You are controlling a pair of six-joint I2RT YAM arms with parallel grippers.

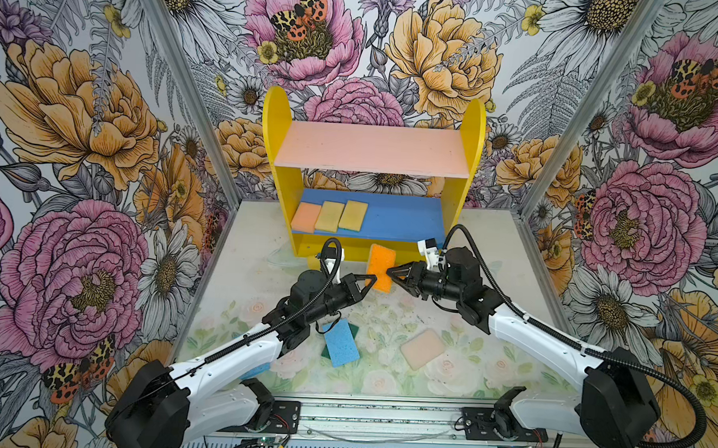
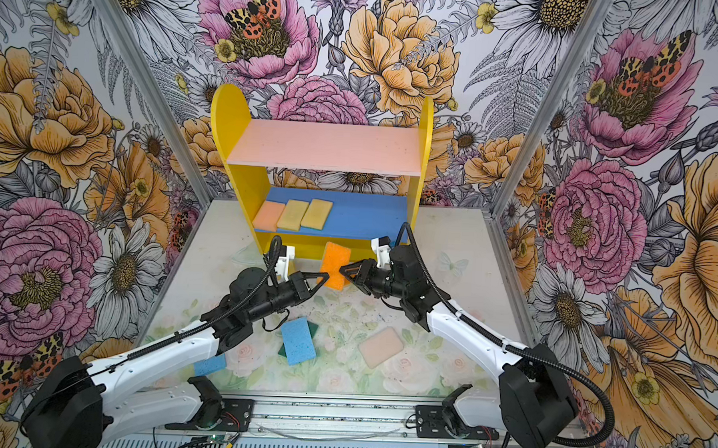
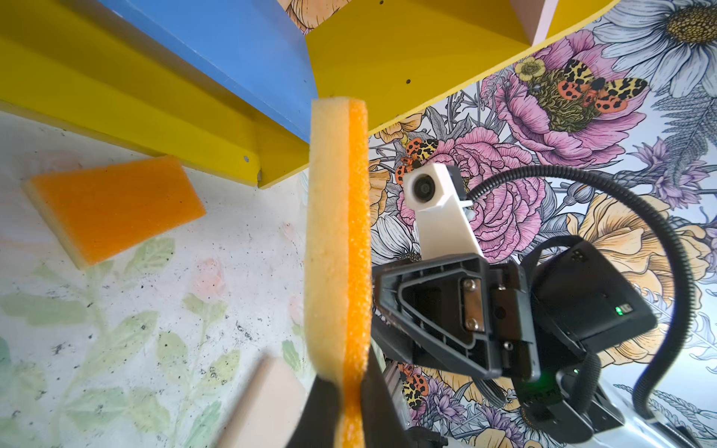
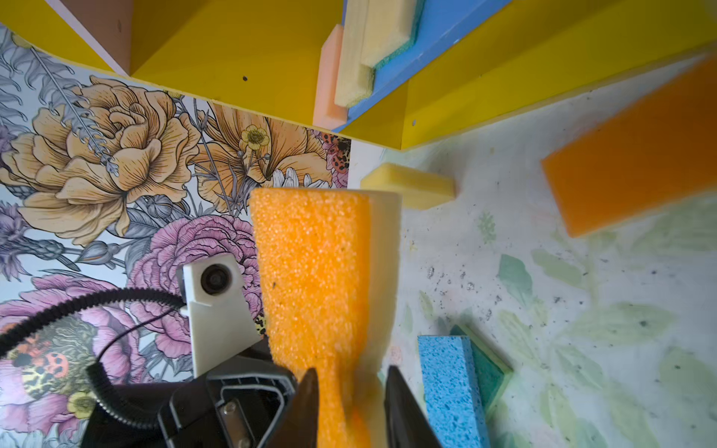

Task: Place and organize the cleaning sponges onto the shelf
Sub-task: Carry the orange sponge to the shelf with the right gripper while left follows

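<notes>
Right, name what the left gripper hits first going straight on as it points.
Probably the right gripper: the left gripper, shut on the orange sponge, points almost tip to tip at it. Depth is unclear; the shelf stands beyond.

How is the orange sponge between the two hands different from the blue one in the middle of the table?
The orange sponge stands upright, pinched by the left hand; the blue sponge lies flat on the table, untouched. The orange sponge has a thick pale yellow backing; the blue sponge overlaps a dark green sponge. Both are rectangular foam pads.
</notes>
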